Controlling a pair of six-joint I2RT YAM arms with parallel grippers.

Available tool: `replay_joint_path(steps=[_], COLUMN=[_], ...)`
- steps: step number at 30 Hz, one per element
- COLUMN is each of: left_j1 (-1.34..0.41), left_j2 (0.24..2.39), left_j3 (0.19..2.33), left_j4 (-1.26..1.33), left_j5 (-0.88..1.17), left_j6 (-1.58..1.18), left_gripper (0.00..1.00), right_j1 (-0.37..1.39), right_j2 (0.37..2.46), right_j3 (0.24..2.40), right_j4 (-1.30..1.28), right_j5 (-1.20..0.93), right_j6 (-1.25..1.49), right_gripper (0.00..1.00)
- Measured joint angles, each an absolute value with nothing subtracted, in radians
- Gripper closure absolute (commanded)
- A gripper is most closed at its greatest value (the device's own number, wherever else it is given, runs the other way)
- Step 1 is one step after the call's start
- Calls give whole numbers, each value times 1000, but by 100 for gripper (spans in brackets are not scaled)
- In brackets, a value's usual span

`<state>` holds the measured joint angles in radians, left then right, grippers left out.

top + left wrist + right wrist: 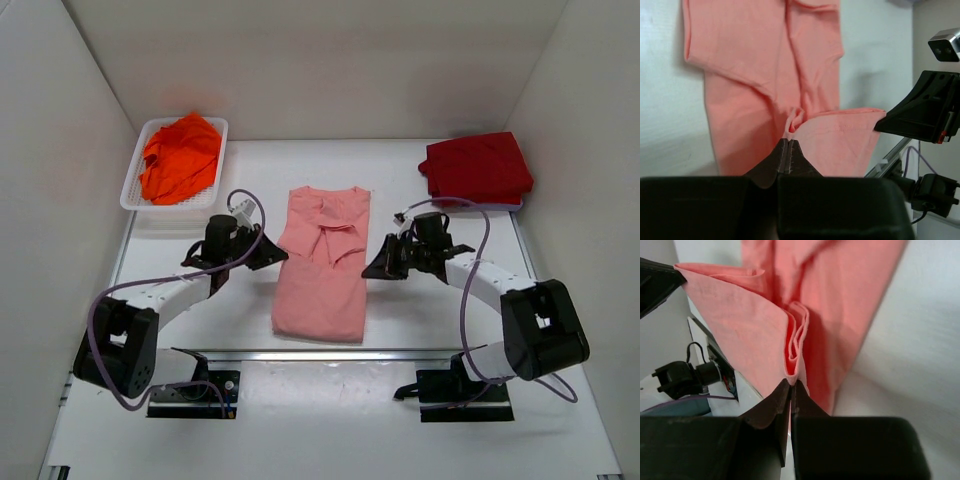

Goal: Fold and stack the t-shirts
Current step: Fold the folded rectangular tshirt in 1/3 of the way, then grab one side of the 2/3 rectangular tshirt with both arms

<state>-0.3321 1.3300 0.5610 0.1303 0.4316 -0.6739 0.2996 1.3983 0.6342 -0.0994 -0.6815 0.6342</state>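
Note:
A salmon-pink t-shirt (pixel 322 270) lies lengthwise in the middle of the table, its sleeves folded inward. My left gripper (pixel 279 254) is at the shirt's left edge and is shut on a pinch of pink cloth (pixel 796 119). On the opposite edge, my right gripper (pixel 372 267) is shut on a bunched fold of the same shirt (pixel 797 340). In the wrist views the left gripper (pixel 788 142) and right gripper (pixel 791 383) both have their tips pressed together on the fabric. A bright orange t-shirt (pixel 181 155) is crumpled in the basket. A dark red t-shirt (pixel 478 167) lies folded at the back right.
The white slotted basket (pixel 214 192) stands at the back left. White walls close in the table on three sides. A metal rail (pixel 330 353) runs across the table just in front of the arm bases.

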Motion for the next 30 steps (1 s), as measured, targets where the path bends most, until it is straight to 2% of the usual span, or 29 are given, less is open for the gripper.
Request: replay_joint_path(steps=[6, 7, 8, 9, 10, 11, 14, 18, 25, 30], left_j1=[-300, -296, -294, -288, -283, -278, -245, -220, -347, -400], left_j2=[1330, 1345, 1365, 1396, 1427, 1460, 1518, 1482, 1074, 850], left_j3=[634, 640, 647, 657, 667, 675, 683, 663, 416, 275], left_j4=[128, 131, 135, 136, 138, 137, 130, 94, 35, -38], left_j5=[434, 434, 432, 429, 424, 423, 430, 433, 418, 363], left_j6=[-667, -665, -657, -652, -645, -640, -632, -619, -658, -742], left_gripper=[99, 85, 72, 60, 54, 50, 50, 45, 41, 42], right_j1=[258, 249, 241, 232, 222, 210, 175, 159, 289, 355], right_j2=[1452, 1482, 1514, 1552, 1584, 1612, 1636, 1555, 1275, 1156], right_j3=[789, 814, 834, 855, 869, 877, 875, 821, 535, 369], right_j4=[-146, -147, -149, -150, -149, -149, -165, -181, -171, -155], right_j5=[-696, -699, -700, -699, -692, -683, -654, -606, -591, -594], right_j6=[579, 570, 563, 550, 543, 532, 511, 501, 603, 721], right_gripper=[100, 96, 90, 73, 57, 51, 45, 45, 42, 43])
